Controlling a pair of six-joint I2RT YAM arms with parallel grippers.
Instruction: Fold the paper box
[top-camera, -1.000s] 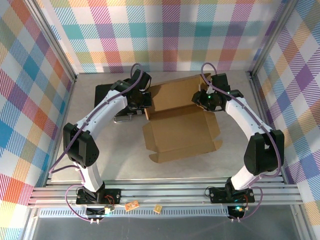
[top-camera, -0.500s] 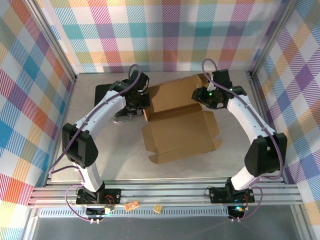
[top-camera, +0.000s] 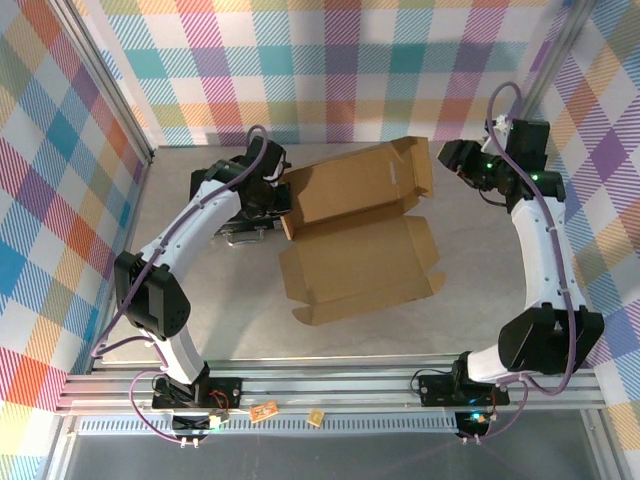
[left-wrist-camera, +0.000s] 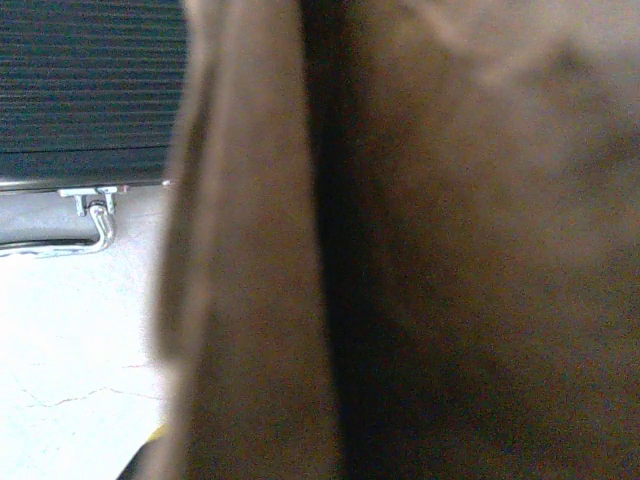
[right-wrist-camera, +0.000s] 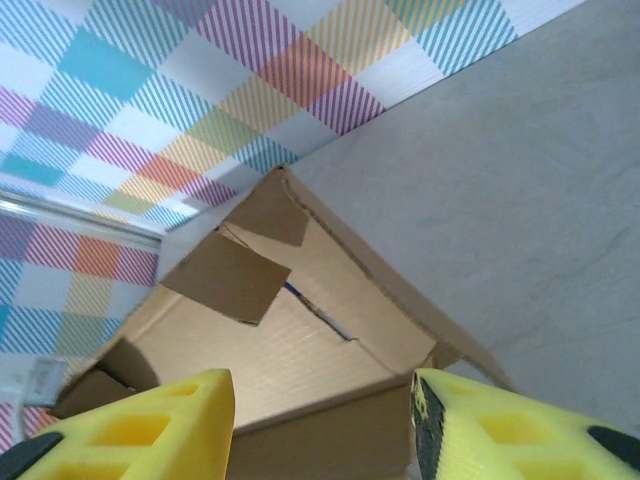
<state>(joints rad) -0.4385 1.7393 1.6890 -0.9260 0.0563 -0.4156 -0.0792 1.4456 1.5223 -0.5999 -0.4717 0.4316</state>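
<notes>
Jaws together, the left gripper (top-camera: 272, 195) is sitting at the left end of the box (top-camera: 355, 255). It is probably pinching the edge of the rear panel, which is tilting up off the table (top-camera: 400, 340) while the front half is lying flat. That hold seems to be propping the panel along its crease so the far end can be worked.

The right gripper (right-wrist-camera: 322, 415) is hanging with its jaws apart and nothing between the yellow fingers (right-wrist-camera: 150, 425). It is hovering just off the box's right end, near the small end flaps but apart from them — likely lining up to tuck one in.

The box is lying mid-table, between the two arms, with its left edge beside the black case (top-camera: 205, 185).

The left grip itself is hiding. From above, the wrist is covering the contact, and the left wrist camera is giving only blurred brown cardboard pressed close, with the case and its metal latch (left-wrist-camera: 90, 205) off to one side. The arm is covering part of the case. In the right wrist view the fingers are cutting off the box's near half, and a thin dark line inside the panel is too small to identify.
</notes>
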